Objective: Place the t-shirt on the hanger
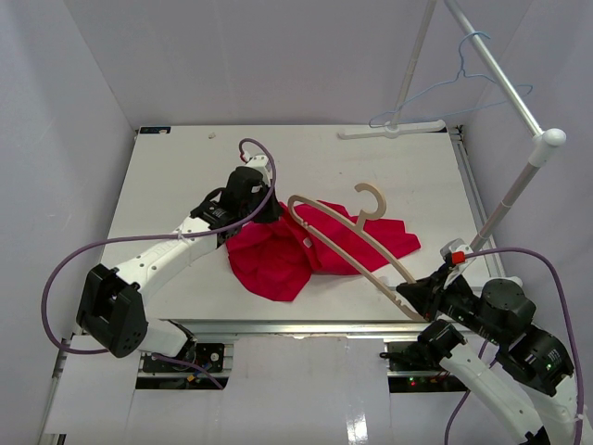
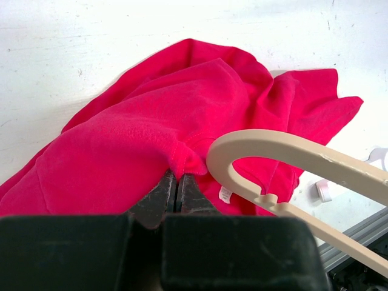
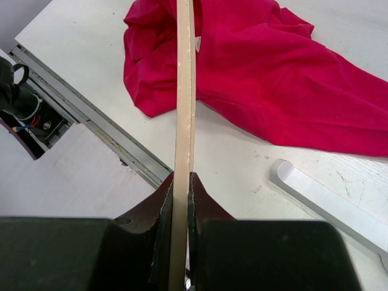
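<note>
The red t-shirt lies crumpled on the white table. The tan wooden hanger lies tilted across it, hook pointing to the far side. My left gripper is shut on a fold of the t-shirt at its left edge, right next to the hanger's rounded end; a small white tag shows under that end. My right gripper is shut on the hanger's near-right end. The hanger's arm runs edge-on over the t-shirt.
A white rack stands at the right, with its foot at the back, a slanted pole and a foot bar near my right gripper. A thin light-blue wire hanger hangs on it. The table's front rail is close.
</note>
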### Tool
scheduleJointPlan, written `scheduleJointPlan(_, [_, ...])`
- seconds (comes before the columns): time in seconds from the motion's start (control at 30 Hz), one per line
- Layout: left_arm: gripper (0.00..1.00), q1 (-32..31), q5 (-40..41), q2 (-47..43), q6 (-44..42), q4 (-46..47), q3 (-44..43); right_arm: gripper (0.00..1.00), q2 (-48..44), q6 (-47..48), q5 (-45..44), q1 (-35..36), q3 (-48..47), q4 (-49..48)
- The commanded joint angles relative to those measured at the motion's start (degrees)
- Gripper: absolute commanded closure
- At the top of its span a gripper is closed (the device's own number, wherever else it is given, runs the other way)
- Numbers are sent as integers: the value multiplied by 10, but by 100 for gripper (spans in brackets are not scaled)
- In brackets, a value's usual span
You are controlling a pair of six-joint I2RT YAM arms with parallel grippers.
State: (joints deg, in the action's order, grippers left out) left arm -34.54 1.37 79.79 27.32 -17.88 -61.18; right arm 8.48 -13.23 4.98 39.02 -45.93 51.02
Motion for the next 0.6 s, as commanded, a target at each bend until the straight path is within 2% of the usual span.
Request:
scheduleJointPlan(0.0, [100,5,-6,-12,-8,-8,-35,92,-14,-2,18,-4,-8,-16])
scheduleJointPlan(0.57, [100,5,-32,7,-6,-20,-65,92,-16,12,58,-40,10,-15])
